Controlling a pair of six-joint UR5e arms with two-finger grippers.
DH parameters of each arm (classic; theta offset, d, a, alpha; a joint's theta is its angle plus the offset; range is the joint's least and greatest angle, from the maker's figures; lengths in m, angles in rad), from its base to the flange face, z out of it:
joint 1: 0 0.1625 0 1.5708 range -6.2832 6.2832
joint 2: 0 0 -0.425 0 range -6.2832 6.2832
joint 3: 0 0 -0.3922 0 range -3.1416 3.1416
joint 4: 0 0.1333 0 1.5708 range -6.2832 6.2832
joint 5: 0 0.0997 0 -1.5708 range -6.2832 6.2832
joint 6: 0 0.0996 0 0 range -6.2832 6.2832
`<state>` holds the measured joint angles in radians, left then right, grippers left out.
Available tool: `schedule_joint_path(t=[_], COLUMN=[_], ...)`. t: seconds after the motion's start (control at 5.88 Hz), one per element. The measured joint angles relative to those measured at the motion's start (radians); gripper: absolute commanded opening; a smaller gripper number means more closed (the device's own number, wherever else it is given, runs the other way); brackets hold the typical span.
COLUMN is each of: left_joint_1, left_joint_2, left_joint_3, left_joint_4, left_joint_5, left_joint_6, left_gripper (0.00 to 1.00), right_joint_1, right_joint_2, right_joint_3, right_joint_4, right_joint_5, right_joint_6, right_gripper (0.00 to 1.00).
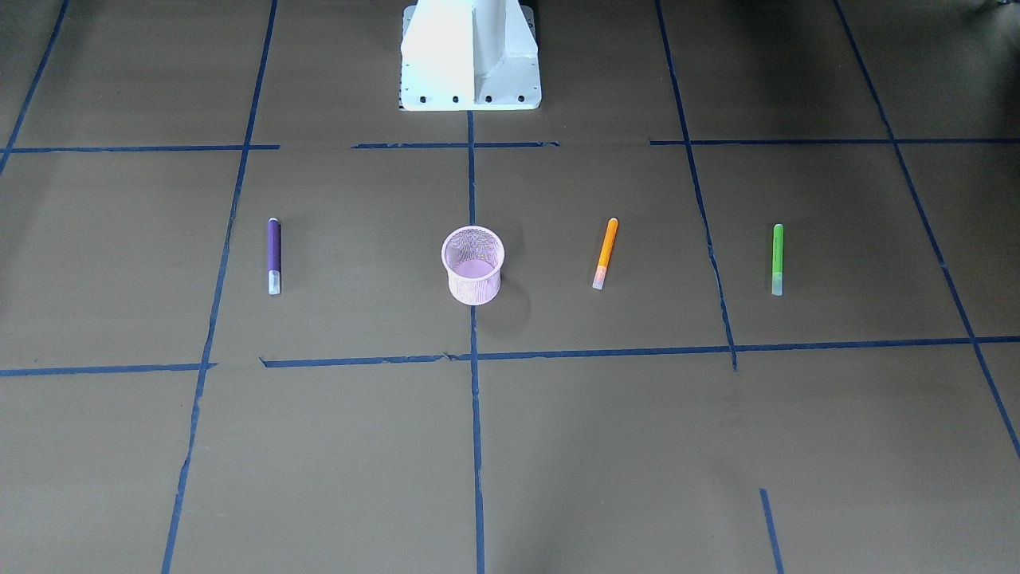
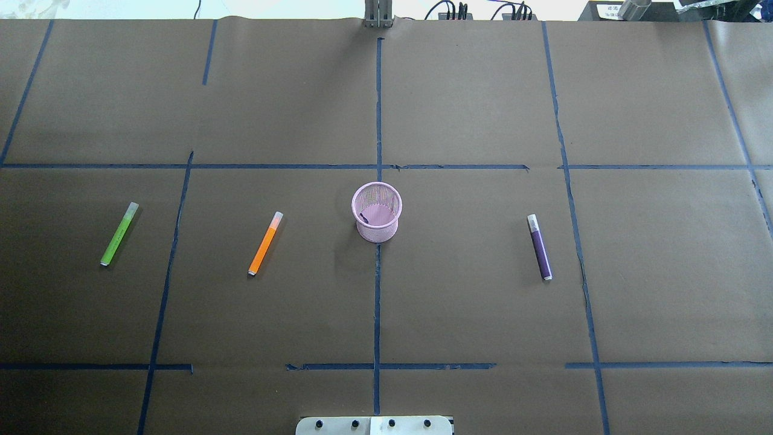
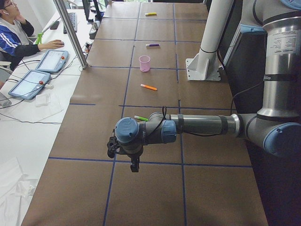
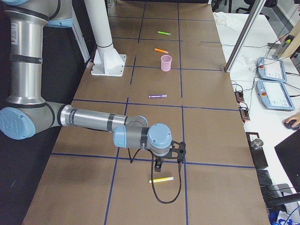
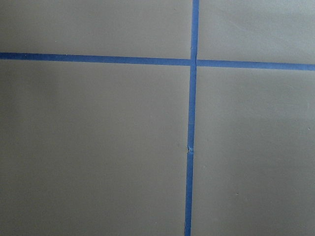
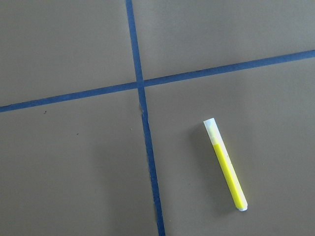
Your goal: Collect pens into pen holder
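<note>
The pink mesh pen holder stands upright at the table's middle. The purple pen, orange pen and green pen lie flat beside it, apart. A yellow pen lies near the table's right end. My left gripper hovers past the green pen at the left end. My right gripper hovers beside the yellow pen. I cannot tell whether either gripper is open or shut.
The white robot base stands at the table's near edge. Blue tape lines grid the brown paper. An operator, tablets and a metal post are along the far side.
</note>
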<state>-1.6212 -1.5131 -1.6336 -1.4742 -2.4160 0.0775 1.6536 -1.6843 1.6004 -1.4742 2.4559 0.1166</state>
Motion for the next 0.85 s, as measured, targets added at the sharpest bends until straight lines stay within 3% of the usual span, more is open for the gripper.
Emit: schedule_joint_path(t=[0.51,0.85], left_joint_1=[0.003,0.03], left_joint_2=[-0.007,-0.021], left_joint_3=[-0.005,-0.006], left_joint_4=[-0.002,-0.068], left_joint_5=[0.0,0.0], left_joint_6=[0.0,-0.003], left_gripper=[1.0,1.0], right_joint_1=[0.0,0.0], right_joint_2=[0.0,0.003], right_joint_3=[0.0,0.0], right_joint_4=[0.0,0.001], right_joint_5=[0.001,0.0], right_joint_6=[0.001,0.001], right_gripper=[1.0,1.0])
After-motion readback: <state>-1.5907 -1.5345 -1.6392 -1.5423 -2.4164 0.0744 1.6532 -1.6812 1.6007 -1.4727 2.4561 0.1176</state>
